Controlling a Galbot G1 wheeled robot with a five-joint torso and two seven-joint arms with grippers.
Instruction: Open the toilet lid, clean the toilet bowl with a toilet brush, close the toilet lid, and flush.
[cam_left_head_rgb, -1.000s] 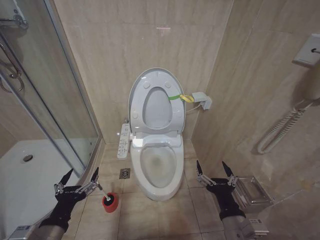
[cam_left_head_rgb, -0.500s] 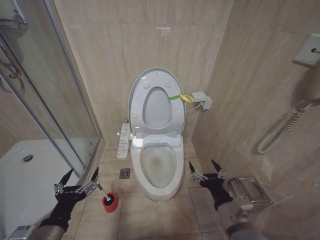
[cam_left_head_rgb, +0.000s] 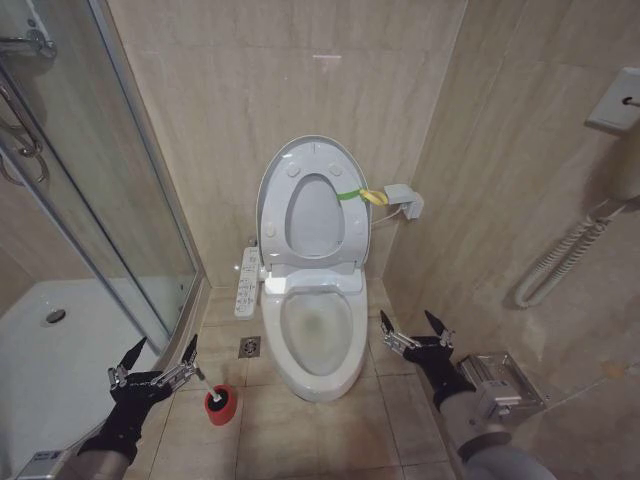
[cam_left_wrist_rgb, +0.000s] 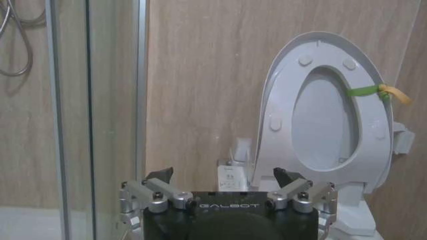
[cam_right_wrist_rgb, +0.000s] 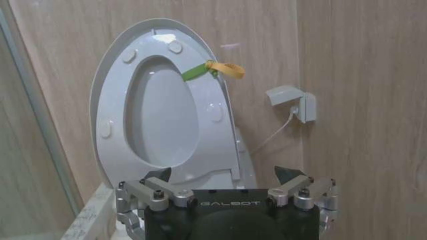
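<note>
Lid step looks done: the toilet lid (cam_left_head_rgb: 308, 200) stands upright against the back wall with the ring seat (cam_left_head_rgb: 312, 222) raised flat against it, yellow-green strap loop (cam_left_head_rgb: 362, 195) hanging off its right edge. The toilet bowl (cam_left_head_rgb: 318, 335) is open below, some yellowish staining visible inside, so I judge cleaning not yet started. The toilet brush (cam_left_head_rgb: 207, 383) sits in its red holder cup (cam_left_head_rgb: 221, 405) on the floor at the bowl's left, white handle leaning up toward my left claw (cam_left_head_rgb: 155, 365), bristle head hidden in the cup. My left claw hangs low near the shower glass (cam_left_head_rgb: 110, 190), fingers spread apart, nothing held; its right fingertip is close to the handle top, but I cannot tell if it touches. My right claw (cam_left_head_rgb: 412, 332) hovers low just off the bowl's right side, fingers also apart and empty, with a metal box (cam_left_head_rgb: 500, 378) low on the right wall behind it. In the left wrist view the lid (cam_left_wrist_rgb: 327, 107) shows upright ahead of the spread claw (cam_left_wrist_rgb: 225, 176); the right wrist view gives the same with the strap (cam_right_wrist_rgb: 215, 69) and a wall socket (cam_right_wrist_rgb: 293, 102). Left to do by my read: grab brush, scrub bowl, put brush back, lower lid, flush. The button panel (cam_left_head_rgb: 247, 283) at the bowl's left is untouched.
</note>
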